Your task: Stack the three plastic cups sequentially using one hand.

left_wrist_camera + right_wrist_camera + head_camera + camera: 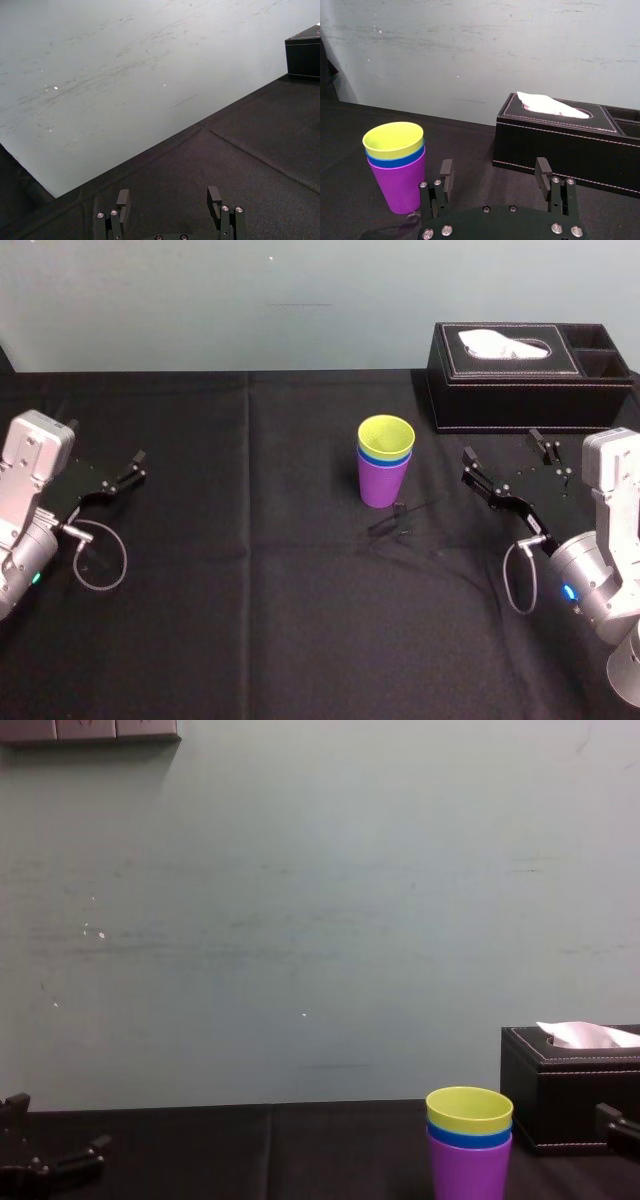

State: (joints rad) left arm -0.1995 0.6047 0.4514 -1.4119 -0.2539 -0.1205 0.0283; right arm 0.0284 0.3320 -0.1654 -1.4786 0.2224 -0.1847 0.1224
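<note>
- The three plastic cups (385,462) stand nested as one upright stack on the black tablecloth (250,590).
- The purple cup (381,483) is the outer one at the bottom. The blue cup (387,454) sits inside it, with just a band of its rim showing. The yellow-green cup (386,434) sits innermost, and its open mouth shows nothing inside.
- The black tissue box (505,390) holds a white tissue (497,344) poking up through its top slot. The two open compartments (598,350) at its right end are too dark to tell what they hold.
- The right gripper (505,462) hovers low with its fingers (446,176) spread wide and nothing between them.
- The stack stands forward of the fingertips and out past the finger on the robot's left side, near it but not touching.
- The tissue box lies ahead of the gap and the other finger, close to the table's far edge by the wall (300,920).
- The left gripper (128,472) is parked well away from the cups, its fingers (215,196) also apart. Bare cloth runs from its fingertips to the far table edge.
- Open cloth surrounds the stack, except for a thin black object close by on its near side, and is widest towards the robot's left.
- The cups are smooth, tapered and glossy, wider at the rim than at the base.
</note>
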